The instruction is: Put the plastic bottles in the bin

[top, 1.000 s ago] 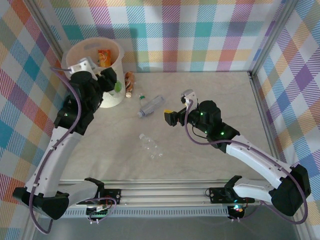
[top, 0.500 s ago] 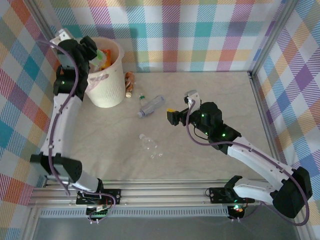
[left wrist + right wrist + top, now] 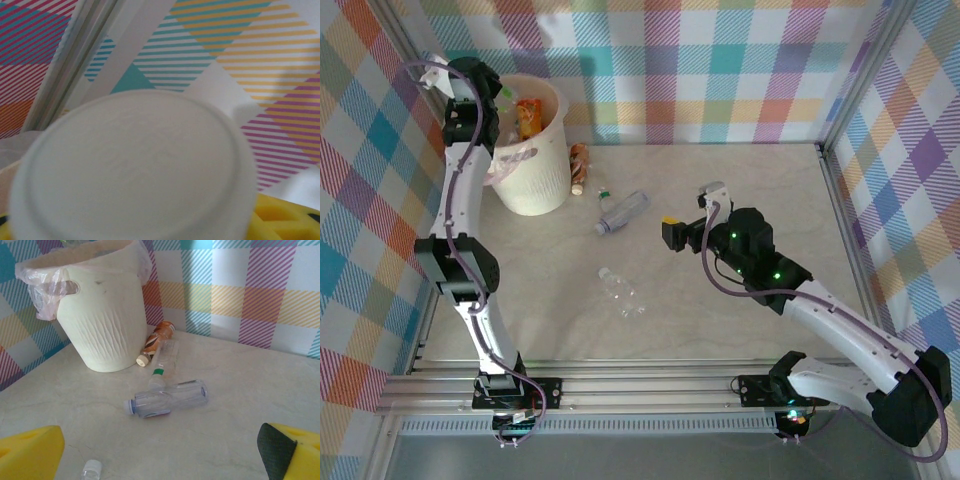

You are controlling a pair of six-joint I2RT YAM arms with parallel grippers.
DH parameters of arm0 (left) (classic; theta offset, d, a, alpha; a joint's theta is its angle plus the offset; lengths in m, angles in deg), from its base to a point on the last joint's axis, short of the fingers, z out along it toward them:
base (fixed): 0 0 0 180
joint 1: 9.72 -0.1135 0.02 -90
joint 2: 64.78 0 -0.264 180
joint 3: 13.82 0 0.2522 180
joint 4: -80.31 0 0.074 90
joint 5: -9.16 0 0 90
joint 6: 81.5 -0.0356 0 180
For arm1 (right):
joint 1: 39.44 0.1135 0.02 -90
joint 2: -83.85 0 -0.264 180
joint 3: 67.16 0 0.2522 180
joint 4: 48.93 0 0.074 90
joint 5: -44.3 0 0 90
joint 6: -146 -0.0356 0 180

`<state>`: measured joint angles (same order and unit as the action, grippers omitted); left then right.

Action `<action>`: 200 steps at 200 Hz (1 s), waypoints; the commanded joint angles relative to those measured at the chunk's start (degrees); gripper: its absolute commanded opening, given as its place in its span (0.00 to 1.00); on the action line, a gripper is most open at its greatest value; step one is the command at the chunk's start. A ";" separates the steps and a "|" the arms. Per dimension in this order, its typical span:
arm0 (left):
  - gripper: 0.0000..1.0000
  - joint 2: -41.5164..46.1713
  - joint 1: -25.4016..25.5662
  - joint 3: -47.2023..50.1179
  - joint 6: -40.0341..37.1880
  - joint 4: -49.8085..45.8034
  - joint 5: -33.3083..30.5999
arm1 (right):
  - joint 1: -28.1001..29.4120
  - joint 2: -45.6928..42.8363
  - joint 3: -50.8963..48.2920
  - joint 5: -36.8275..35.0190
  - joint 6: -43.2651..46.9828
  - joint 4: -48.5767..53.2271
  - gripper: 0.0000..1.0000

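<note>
Lying lowest in the overhead frame, a small crushed clear plastic bottle rests alone on the pale marbled table, just left of centre. Right of centre, the right gripper hovers above the table, its yellow-padded jaws spread wide with nothing between them. In the right wrist view its two yellow fingertips sit in the bottom corners of the frame.

Near the middle of the overhead frame, a clear bottle with a pale blue cap lies on its side. A smaller clear bottle with a green cap lies just beside it, to the upper left. Higher still, a brown-and-orange labelled bottle lies just beside the foot of the large round cream-white plastic bin. The bin stands in the upper left of the frame, lined with a translucent bag, and an orange-labelled bottle sits inside it.

The left arm stretches up the left side of the frame, and the left gripper hangs at the bin's left rim. In the left wrist view a blurred round white object looms close to the lens, with a yellow finger at lower right. Whether the jaws grip it cannot be told. Pastel plaid walls close off the top of the frame.
</note>
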<state>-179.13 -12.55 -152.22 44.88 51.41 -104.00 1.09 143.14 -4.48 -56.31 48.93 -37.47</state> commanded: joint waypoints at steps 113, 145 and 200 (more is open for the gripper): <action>1.00 -11.96 -0.64 -28.81 -0.79 -21.49 -5.60 | 0.25 -0.68 -1.11 -6.13 -4.69 0.21 1.00; 1.00 -8.57 0.18 -26.56 -1.35 -24.32 -2.64 | 0.24 -0.84 -1.48 -7.49 -6.52 1.12 1.00; 1.00 8.50 3.86 0.37 -4.21 -14.14 5.56 | 0.24 -1.16 -3.32 -8.34 -7.79 -0.97 1.00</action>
<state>-179.30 -11.11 -162.36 43.38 31.06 -103.52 1.09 143.09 -6.60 -63.17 42.70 -36.58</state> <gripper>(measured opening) 0.998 0.996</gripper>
